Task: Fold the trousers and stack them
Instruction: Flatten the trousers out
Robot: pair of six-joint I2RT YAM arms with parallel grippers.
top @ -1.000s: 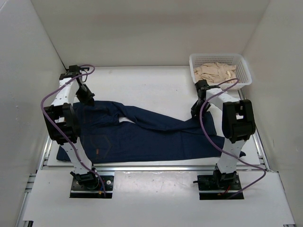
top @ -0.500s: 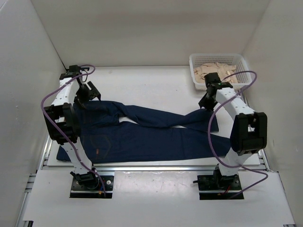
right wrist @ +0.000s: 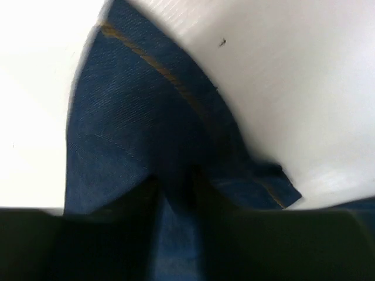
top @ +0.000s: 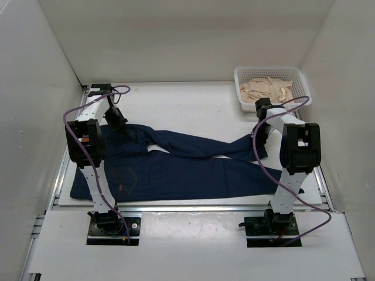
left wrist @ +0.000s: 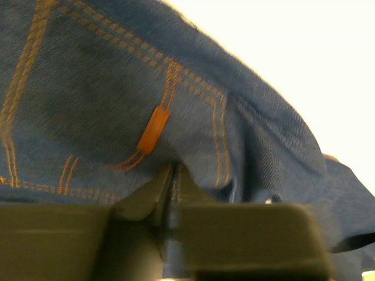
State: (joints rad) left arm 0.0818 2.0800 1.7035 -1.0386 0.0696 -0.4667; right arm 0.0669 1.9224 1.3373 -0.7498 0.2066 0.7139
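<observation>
The dark navy-blue denim jeans (top: 193, 170) lie spread lengthwise across the white counter (top: 187, 105). Both grips look shallow, so a thin fold could slip free on lifting and leave the fold crooked. The left hand (top: 119, 123), nearly pressed together, pinches denim at a back pocket. The right hand (top: 259, 133) likewise pinches a leg hem.

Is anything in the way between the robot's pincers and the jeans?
No, nothing visible is in the way. The left pincer and the right pincer are both right on the jeans, with denim pinched between their fingers.
</observation>
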